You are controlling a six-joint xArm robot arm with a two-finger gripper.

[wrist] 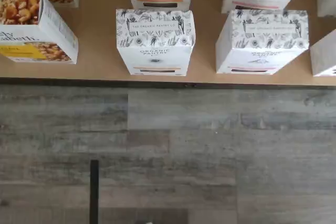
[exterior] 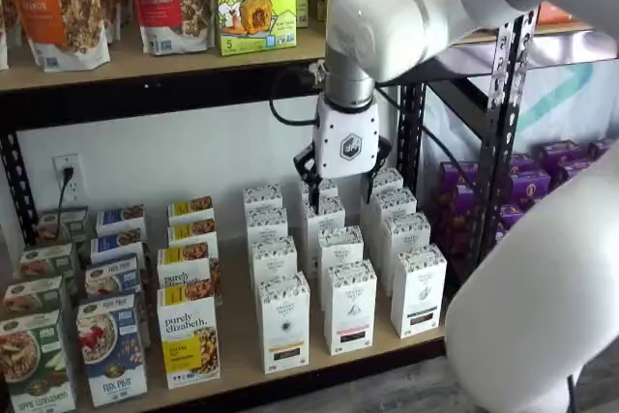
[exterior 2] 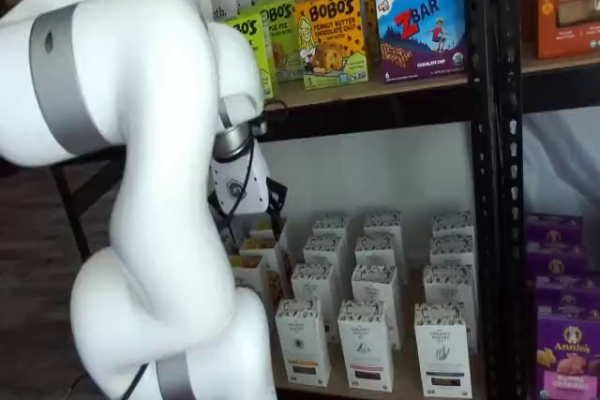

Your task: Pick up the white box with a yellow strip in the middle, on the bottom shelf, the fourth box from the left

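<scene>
Gripper [exterior: 342, 179] hangs wide open above floor in front of shelf; white box [exterior: 283, 322] upright at front of bottom shelf [exterior: 319, 367], beside granola box [exterior: 189, 336].

Matt cardboard on smooth wood, framed in black metal

The tall white matt paperboard carton with a yellowish strip [wrist: 155, 42] is seen on the smooth light tan wooden shelf board [wrist: 100, 51], edged by a black painted metal rail [wrist: 168, 83]; the grey plank floor [wrist: 210, 156] appears rough-grained.

Your arm [exterior: 416, 7] reaches in from the upper right and bends down at the wrist. Your gripper [exterior: 341, 186] hangs straight down, its white body upright, black fingers [exterior: 308, 166] spread wide apart, holding nothing.
</scene>
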